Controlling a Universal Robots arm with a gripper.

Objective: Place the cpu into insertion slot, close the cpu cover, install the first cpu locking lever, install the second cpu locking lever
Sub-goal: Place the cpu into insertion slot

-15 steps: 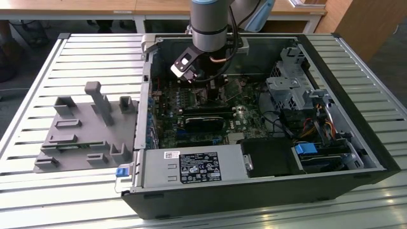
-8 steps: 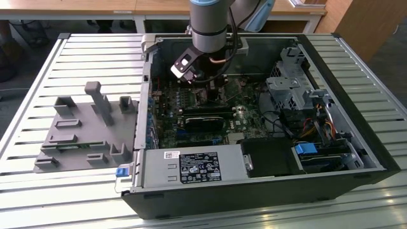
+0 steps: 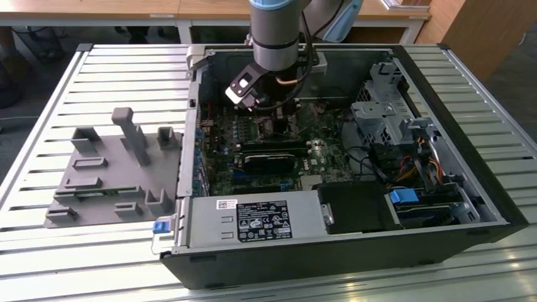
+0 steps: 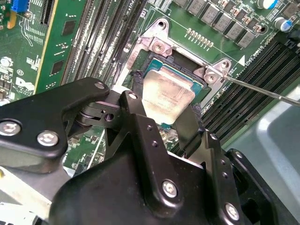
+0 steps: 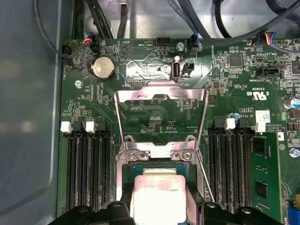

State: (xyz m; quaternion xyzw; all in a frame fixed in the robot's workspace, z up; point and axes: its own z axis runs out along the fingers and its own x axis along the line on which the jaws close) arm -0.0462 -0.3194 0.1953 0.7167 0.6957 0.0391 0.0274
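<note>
The arm reaches down into the open case on the desk, over the motherboard. In the second wrist view the pincer is drawn in narrow, and it looks to be holding the cpu by two opposite edges, one finger on each side. So the chip is right between the fingertips, its silver top facing up.

What matters is chip to slot. The cpu sits squarely over the silver-framed socket, edges roughly lined up with the frame and seemingly a touch tilted. Whether it is fully seated or just above the socket floor cannot be told.

In the first wrist view the cover stands flipped open, hinged at the slot's far edge beyond the cpu, so the socket is uncovered. A thin lever runs free beside the slot, between it and the memory slots, not yet latched.
</note>
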